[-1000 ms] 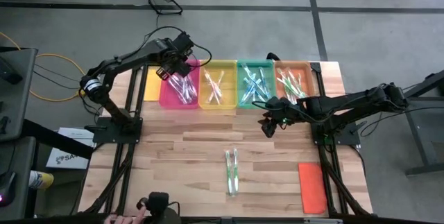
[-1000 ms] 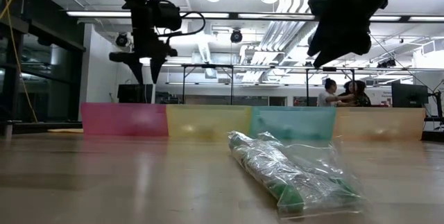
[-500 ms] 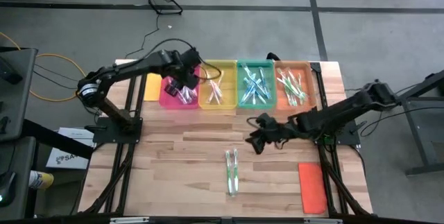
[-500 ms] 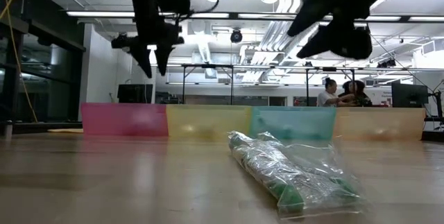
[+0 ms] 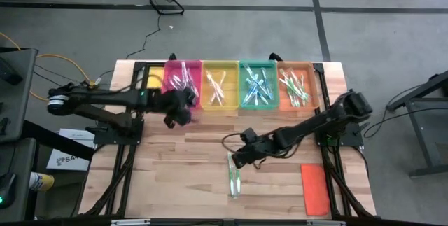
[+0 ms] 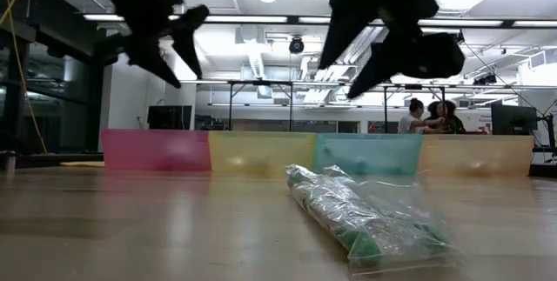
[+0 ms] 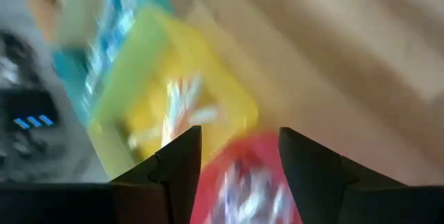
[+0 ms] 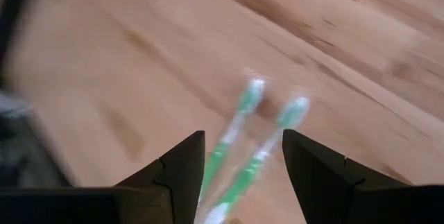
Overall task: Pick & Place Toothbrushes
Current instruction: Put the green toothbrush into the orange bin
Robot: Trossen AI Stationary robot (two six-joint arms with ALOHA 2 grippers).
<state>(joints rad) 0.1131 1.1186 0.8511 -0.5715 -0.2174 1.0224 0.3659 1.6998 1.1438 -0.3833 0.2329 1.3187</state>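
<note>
Two green-and-white toothbrushes (image 5: 233, 174) in clear wrap lie flat on the wooden table toward its near edge; in the low view they show as a shiny packet (image 6: 361, 220). My right gripper (image 5: 238, 159) hangs open just above their far end, and in its wrist view both brushes (image 8: 244, 113) lie ahead of the open fingers (image 8: 243, 156). My left gripper (image 5: 183, 104) hovers open by the near edge of the pink tray (image 5: 182, 79), touching nothing; its wrist view looks between its open fingers (image 7: 239, 148) at the pink tray.
Four trays stand in a row at the far edge, each holding loose toothbrushes: pink, yellow (image 5: 220, 85), teal (image 5: 257, 85) and orange (image 5: 297, 85). A flat orange lid (image 5: 315, 189) lies near the right near corner. Bare wood lies between the trays and the packet. People stand in the room behind.
My right gripper has swung from beside the teal and orange trays toward the near edge and the table's left, coming down over the wrapped toothbrushes. My left gripper has drawn back from above the pink tray toward the near edge. The packet has stayed where it was.
</note>
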